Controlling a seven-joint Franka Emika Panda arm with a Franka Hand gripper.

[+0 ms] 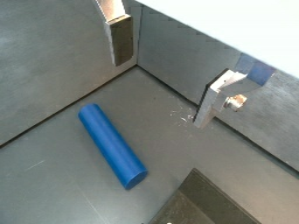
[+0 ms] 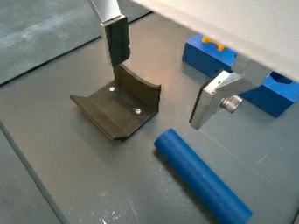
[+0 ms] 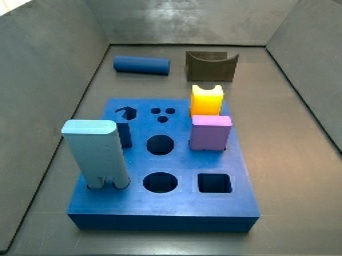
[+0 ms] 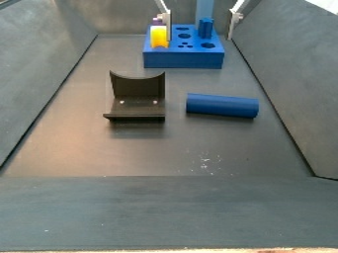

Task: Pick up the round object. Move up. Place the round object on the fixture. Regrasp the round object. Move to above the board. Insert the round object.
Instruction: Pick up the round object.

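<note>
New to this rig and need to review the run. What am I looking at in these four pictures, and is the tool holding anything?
It is one robot arm with a two-finger tool. Two pictures come from cameras on its wrist, looking down past the silver fingers; two come from cameras fixed beside the bin. On the grey floor lie the round object, a dark blue peg on its side, and next to it, apart, the fixture, a dark notched block. Farther off sits the board, a blue block with holes, carrying a yellow peg, a pink block and a pale blue block. The tool is open above the floor, holding nothing.
</note>
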